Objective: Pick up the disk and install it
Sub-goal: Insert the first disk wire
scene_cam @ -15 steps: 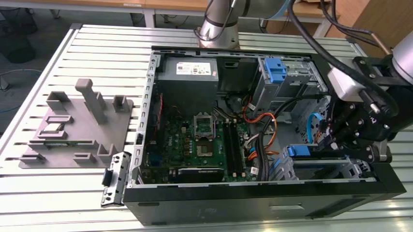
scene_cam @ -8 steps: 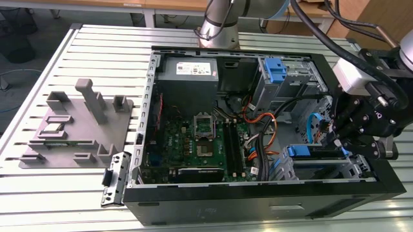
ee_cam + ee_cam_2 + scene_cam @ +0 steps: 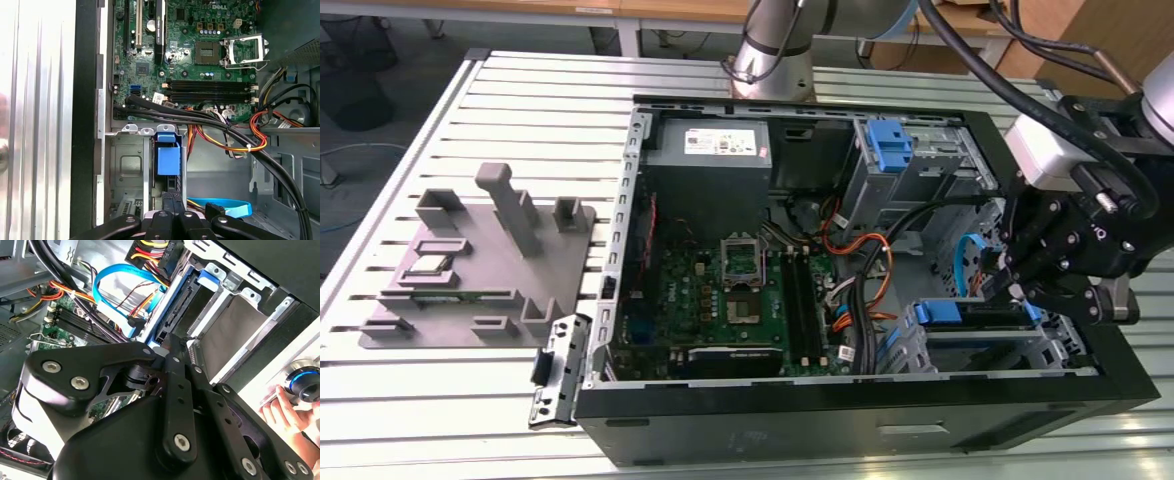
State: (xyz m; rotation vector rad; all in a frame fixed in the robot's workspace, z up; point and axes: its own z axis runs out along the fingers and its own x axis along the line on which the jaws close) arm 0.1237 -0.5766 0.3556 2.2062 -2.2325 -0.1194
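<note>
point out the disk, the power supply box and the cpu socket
disk (image 3: 167, 157), first wrist view, on its blue carrier frame's tab
power supply box (image 3: 718, 141), exterior view, on its white label
cpu socket (image 3: 207, 50), first wrist view, middle of the socket

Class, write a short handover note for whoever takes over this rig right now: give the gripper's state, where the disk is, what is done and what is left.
Gripper: fingers look shut; it sits low inside the open computer case, tip at one end of the disk.
Disk: in its blue carrier, lying in the drive bay at the case's corner toward the exterior view's right.
Done: the disk is picked up and in the bay.
Left: these views cannot confirm that it is fully seated.
Note: a person's hand rests just outside the case.
</note>
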